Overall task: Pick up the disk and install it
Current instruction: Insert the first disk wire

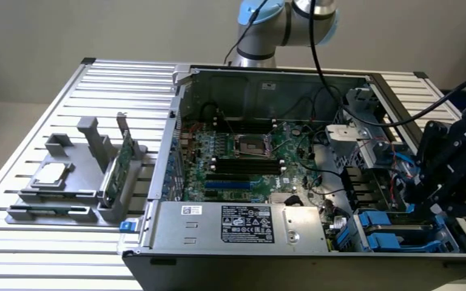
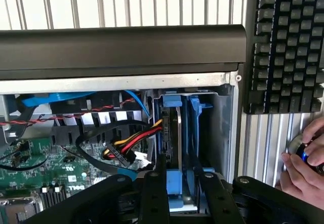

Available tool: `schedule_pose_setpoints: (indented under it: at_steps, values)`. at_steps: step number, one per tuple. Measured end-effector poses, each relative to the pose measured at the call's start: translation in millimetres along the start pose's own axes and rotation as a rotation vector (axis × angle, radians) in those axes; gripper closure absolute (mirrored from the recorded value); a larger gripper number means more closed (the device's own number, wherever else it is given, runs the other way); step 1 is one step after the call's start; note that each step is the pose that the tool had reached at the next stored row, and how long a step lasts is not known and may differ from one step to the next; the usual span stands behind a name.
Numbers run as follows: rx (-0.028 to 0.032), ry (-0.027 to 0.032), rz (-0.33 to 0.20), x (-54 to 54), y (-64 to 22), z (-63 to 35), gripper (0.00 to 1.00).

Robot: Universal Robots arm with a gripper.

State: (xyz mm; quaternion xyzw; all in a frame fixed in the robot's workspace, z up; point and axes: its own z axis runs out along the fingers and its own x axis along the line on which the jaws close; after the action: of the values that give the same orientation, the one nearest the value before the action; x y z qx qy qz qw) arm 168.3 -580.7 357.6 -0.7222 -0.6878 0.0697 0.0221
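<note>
Disk [image 2: 174,133], blue-framed, stands on edge in the computer case's [image 1: 216,224] drive bay; we see our gripper [image 2: 179,181] half-open, fingers near its end, not holding it.

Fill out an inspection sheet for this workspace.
Surface: slatted metal table carrying an open computer case.
Job's things: disk stands on edge in the drive bay, blue frame outward.
Clutter: grey holder with a chip and a green card, on the exterior view's left; keyboard beside the case.
Grippers: gripper appears half-open near the disk's blue frame.
Cables: red, yellow and black bundle right beside the bay; the arm's own black cable hangs over the case.
Surroundings: a person's hand on a small device near the keyboard.
</note>
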Motion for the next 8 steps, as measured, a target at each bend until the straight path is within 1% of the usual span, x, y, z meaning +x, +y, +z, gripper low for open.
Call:
schedule_pose_setpoints:
  at_steps: [2,8]
  values:
    - [0.0,-0.0001,0.0,-0.5,-5.1,0.6,0.69]
    - [0.0,0.0002,0.0,-1.4,-24.7,3.2,0.69]
